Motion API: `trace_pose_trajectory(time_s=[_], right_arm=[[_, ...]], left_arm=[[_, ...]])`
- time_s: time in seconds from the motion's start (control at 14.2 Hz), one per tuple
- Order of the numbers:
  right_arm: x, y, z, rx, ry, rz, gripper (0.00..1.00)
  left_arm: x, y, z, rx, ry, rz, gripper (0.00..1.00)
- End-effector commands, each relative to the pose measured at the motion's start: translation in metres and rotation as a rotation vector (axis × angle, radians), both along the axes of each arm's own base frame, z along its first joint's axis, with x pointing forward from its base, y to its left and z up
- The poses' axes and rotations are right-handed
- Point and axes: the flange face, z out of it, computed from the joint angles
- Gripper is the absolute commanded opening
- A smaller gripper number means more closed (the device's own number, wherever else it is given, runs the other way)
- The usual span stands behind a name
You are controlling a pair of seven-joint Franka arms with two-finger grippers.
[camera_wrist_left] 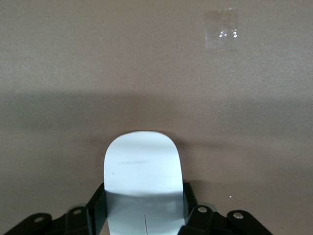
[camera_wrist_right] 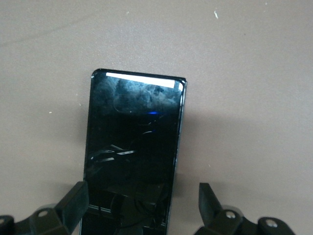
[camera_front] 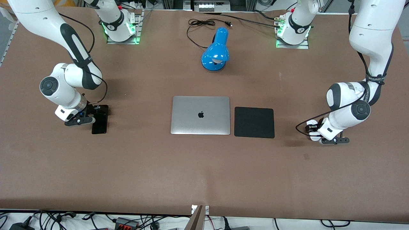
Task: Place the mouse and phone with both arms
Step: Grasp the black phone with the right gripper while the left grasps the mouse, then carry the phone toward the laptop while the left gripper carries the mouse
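You have the right gripper (camera_wrist_right: 142, 203) low at the right arm's end of the bench (camera_front: 204, 172), its fingers (camera_wrist_right: 76, 198) spread wide of the phone (camera_wrist_right: 134, 147), one at its edge and the other clear, so the phone lies released flat on the bench. Your left gripper (camera_wrist_left: 144, 213) sits low at the left arm's end, closing on the mouse (camera_wrist_left: 143, 171), with both fingers at its sides. The laptop (camera_front: 200, 115) and pad (camera_front: 254, 122) lie mid-bench, the lamp (camera_front: 216, 51) toward the bases' edge.
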Motion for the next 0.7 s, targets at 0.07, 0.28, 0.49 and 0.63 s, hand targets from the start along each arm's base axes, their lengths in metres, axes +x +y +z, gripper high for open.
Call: trace_pose_trajectory(time_s=[0.07,0.28,0.49,0.63], right_arm=[[0.007,0.009,-0.002,0.010,-0.017,-0.006,1.00],[0.007,0.010,-0.009,0.008,-0.020,-0.003,1.00],[0.008,0.011,-0.009,0.008,-0.021,-0.002,1.00],[0.008,0.010,-0.011,0.008,-0.018,-0.003,1.00]], left_arm=[[0.009,-0.002,0.033,0.016,-0.055,-0.011,0.37],[0.017,-0.005,0.072,0.016,-0.045,-0.020,0.37],[0.023,-0.018,0.107,0.010,0.002,-0.035,0.37],[0.028,-0.025,0.124,0.006,0.020,-0.051,0.37]])
